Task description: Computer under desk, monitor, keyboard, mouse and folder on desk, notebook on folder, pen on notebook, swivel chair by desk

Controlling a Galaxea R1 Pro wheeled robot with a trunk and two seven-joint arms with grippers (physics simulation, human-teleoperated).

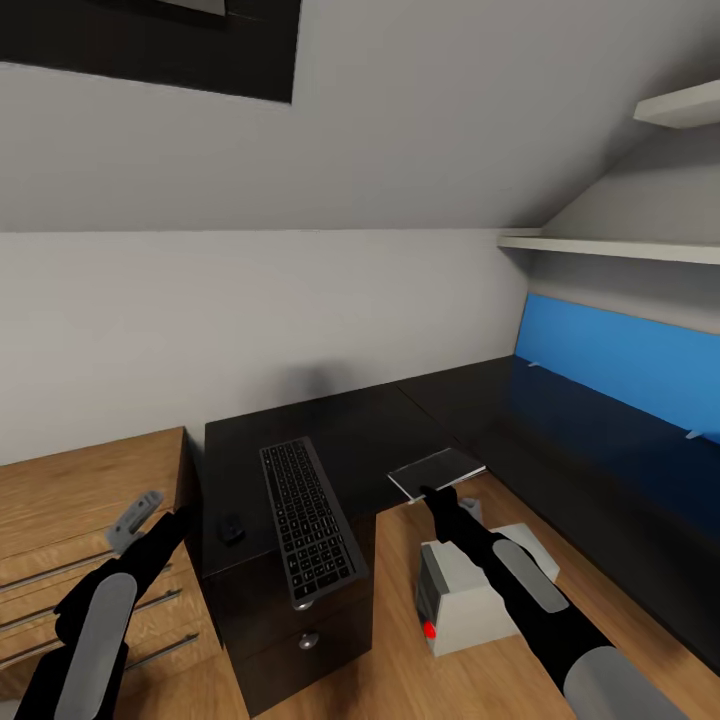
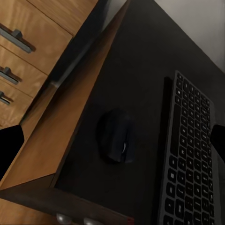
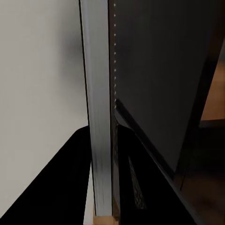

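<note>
Risk: notebook held by one edge in right gripper fingers, apparently clamped, off the drawer cabinet, above computer, short of counter; may sag, slip | left gripper fingers wide, empty, over mouse beside keyboard; could nudge it.

From the head we look forward and down over a black cabinet, the desk to its right and a wooden dresser to its left. Our left wrist camera looks steeply down, close on the cabinet top, sharing with the head view the keyboard and the mouse. Our right wrist camera sits very near the notebook, seen edge-on, with cabinet and wall beyond.
</note>
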